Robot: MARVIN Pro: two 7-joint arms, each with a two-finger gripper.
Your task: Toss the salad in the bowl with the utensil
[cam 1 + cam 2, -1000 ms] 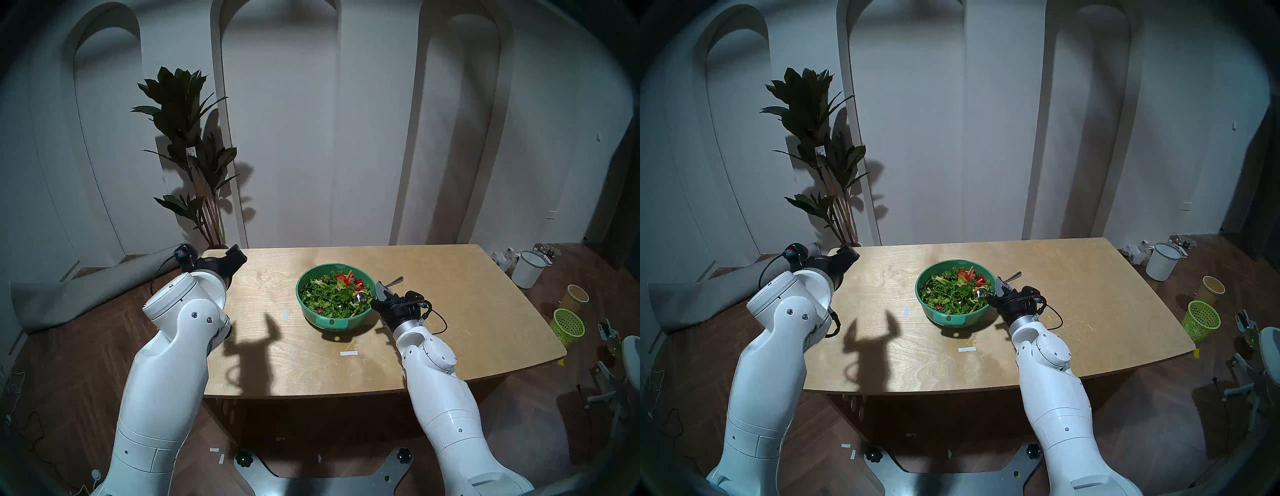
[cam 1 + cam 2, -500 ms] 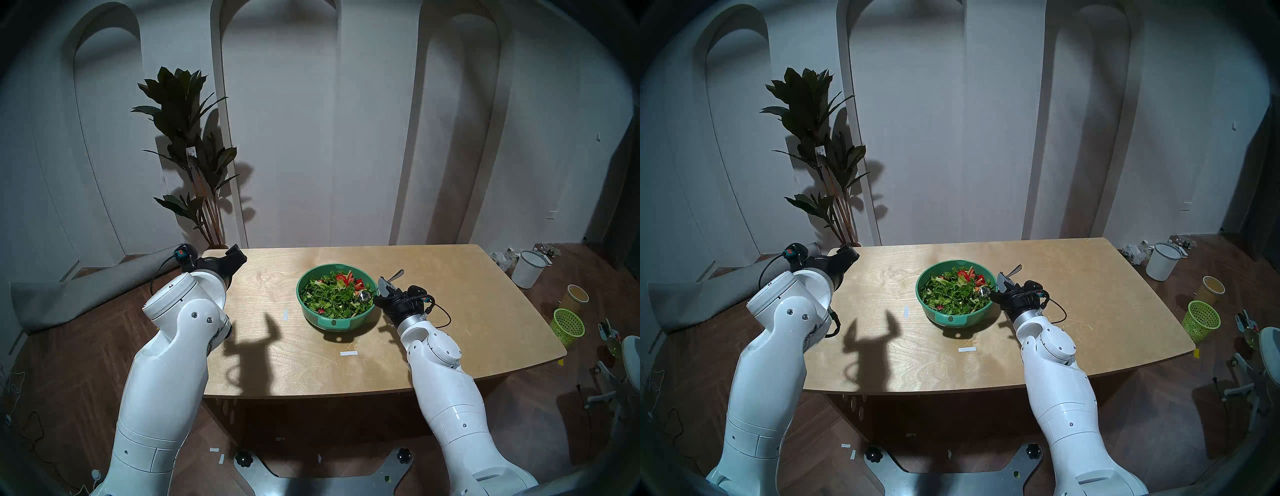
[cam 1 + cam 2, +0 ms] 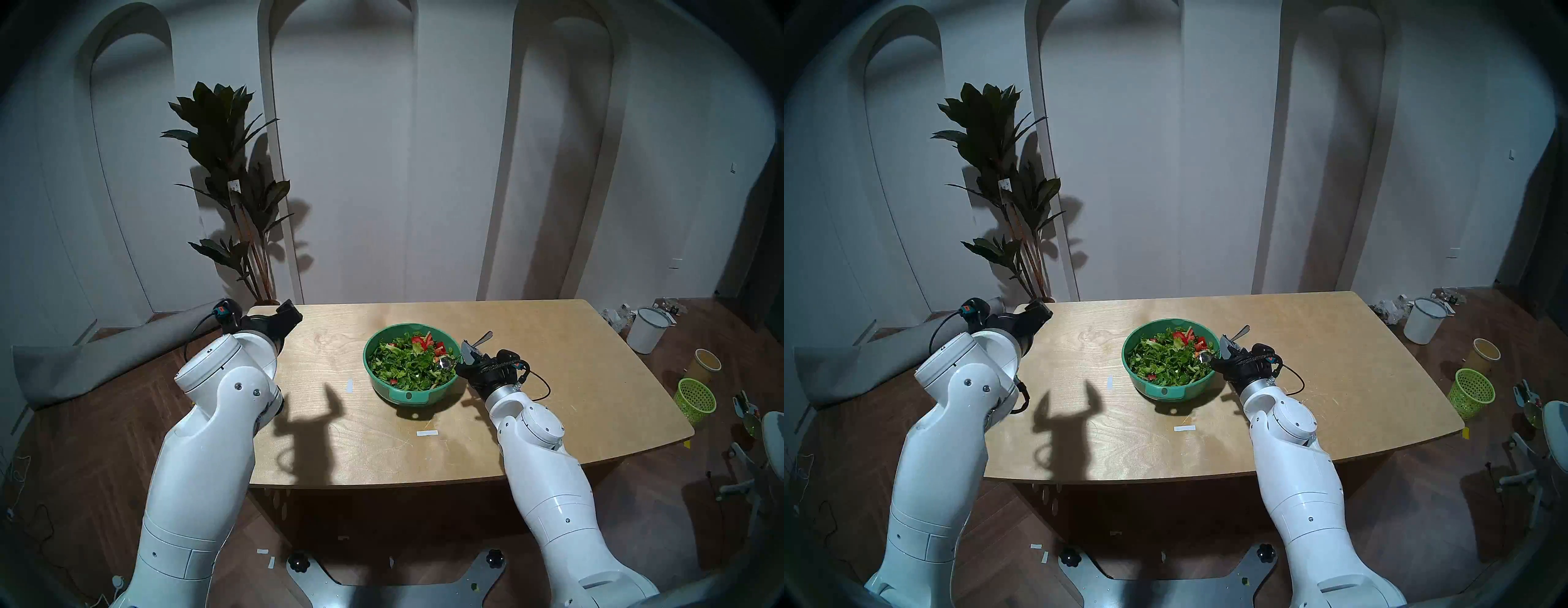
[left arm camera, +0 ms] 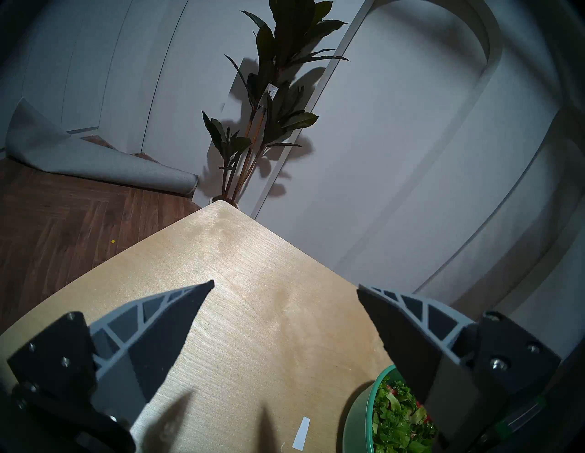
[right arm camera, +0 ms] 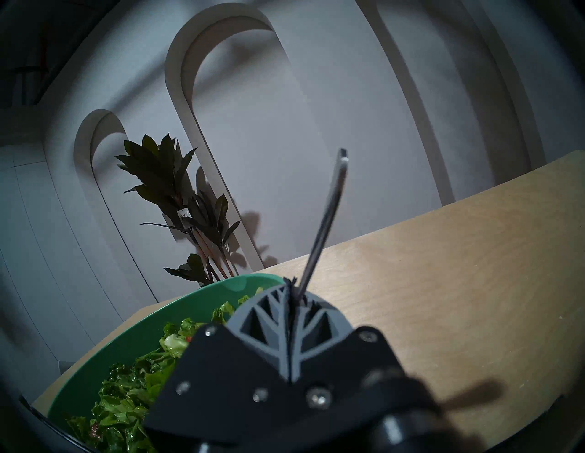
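Note:
The teal-green bowl (image 3: 408,395) stands mid-table, left of centre, holding the salad (image 3: 405,361) of chopped green leaves and red pieces. My right gripper (image 3: 466,356) is at the bowl's right rim, shut on the thin handle of the metal spoon (image 3: 483,339). The spoon's round end rests in the salad near that rim. In the right wrist view the spoon (image 5: 329,215) handle sticks up from my shut right gripper (image 5: 289,283), beside the bowl (image 5: 158,316) and salad (image 5: 133,392). My left gripper (image 4: 285,284) hangs open and empty over the far left table corner, away from the bowl (image 4: 359,411).
A potted plant (image 3: 237,191) stands behind the table's far left corner. Two white tape strips (image 3: 427,433) lie on the table (image 3: 551,382). On the floor to the right are a lime-green mesh basket (image 3: 695,401), a white bucket (image 3: 647,330) and a cup (image 3: 706,364); a rolled grey mat (image 3: 106,356) lies left.
My right wrist has shifted slightly up and away with the spoon, its handle tip a little higher. The spoon's end stays in the salad. The left arm has not moved.

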